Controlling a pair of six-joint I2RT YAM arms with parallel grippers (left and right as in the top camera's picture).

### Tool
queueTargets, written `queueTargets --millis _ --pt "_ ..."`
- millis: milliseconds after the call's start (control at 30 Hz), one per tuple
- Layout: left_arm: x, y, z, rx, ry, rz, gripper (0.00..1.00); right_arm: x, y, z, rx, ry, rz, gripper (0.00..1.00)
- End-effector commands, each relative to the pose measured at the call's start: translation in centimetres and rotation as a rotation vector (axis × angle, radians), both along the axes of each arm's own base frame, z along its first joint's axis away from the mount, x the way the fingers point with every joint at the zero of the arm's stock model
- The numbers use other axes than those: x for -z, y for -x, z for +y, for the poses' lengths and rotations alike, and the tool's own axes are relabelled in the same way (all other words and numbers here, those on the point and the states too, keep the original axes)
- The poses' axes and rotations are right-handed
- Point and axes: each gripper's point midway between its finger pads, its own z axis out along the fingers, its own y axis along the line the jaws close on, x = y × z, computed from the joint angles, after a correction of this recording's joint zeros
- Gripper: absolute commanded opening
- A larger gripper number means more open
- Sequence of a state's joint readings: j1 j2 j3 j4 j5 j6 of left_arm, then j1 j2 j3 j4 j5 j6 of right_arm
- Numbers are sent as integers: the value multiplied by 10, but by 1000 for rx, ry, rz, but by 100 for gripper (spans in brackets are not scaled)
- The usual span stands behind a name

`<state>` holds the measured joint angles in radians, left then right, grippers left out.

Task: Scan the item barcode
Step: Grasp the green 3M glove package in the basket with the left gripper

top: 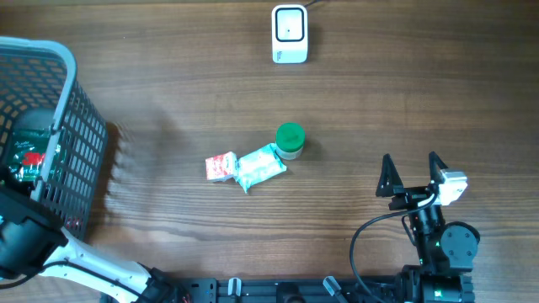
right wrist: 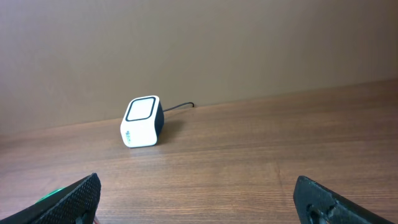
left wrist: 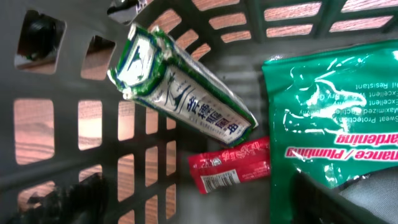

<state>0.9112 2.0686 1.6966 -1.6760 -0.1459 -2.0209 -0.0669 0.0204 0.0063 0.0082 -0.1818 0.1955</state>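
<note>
Left gripper (left wrist: 189, 193) is down in the basket (top: 80, 151), fingers spread, nothing clamped. Three items in there: one long box (left wrist: 180, 87) lying diagonal, end cap pointing up-left, one red sachet (left wrist: 230, 169), one green pouch (left wrist: 336, 118). Three more mid-table: red packet (top: 221, 166), teal packet (top: 259, 167) lying roughly left-right, jar (top: 290, 140). One scanner (top: 290, 34). Right gripper (top: 413, 172) is wide apart, empty.

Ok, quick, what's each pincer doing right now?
Left pincer: open, holding nothing, down inside the basket.
Right pincer: open, holding nothing.
</note>
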Motion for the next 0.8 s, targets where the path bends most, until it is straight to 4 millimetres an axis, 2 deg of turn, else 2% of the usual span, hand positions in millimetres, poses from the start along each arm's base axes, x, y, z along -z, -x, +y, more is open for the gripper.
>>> queueTargets --millis 0,100,167,233,300,367,433,533,600,700,733,767 --pt "3 6 10 74 -14 14 83 -2 0 0 3 12 -12 100" --pt "16 -11 45 316 -83 -84 84 -2 0 0 3 12 -12 100" --pt "24 -24 60 399 -133 -121 84 -2 0 0 3 12 -12 100" --pt "33 -38 66 459 -170 -154 85 -2 0 0 3 12 -12 100" --pt "42 -52 64 489 -195 -173 89 -2 0 0 3 12 -12 100" --pt "49 -66 56 533 -204 -183 100 -2 0 0 2 12 -12 100" --pt "50 -76 48 539 -211 -185 100 -2 0 0 2 12 -12 100" --pt "53 -75 44 482 -222 -179 100 -2 0 0 3 12 -12 100" --pt "62 -70 38 433 -223 -166 100 -2 0 0 3 12 -12 100" --pt "92 -59 27 433 -207 -155 100 -2 0 0 2 12 -12 100" --pt "99 -55 24 434 -203 -151 95 -2 0 0 2 12 -12 100" --pt "106 -51 21 435 -200 -146 64 -2 0 0 2 12 -12 100"
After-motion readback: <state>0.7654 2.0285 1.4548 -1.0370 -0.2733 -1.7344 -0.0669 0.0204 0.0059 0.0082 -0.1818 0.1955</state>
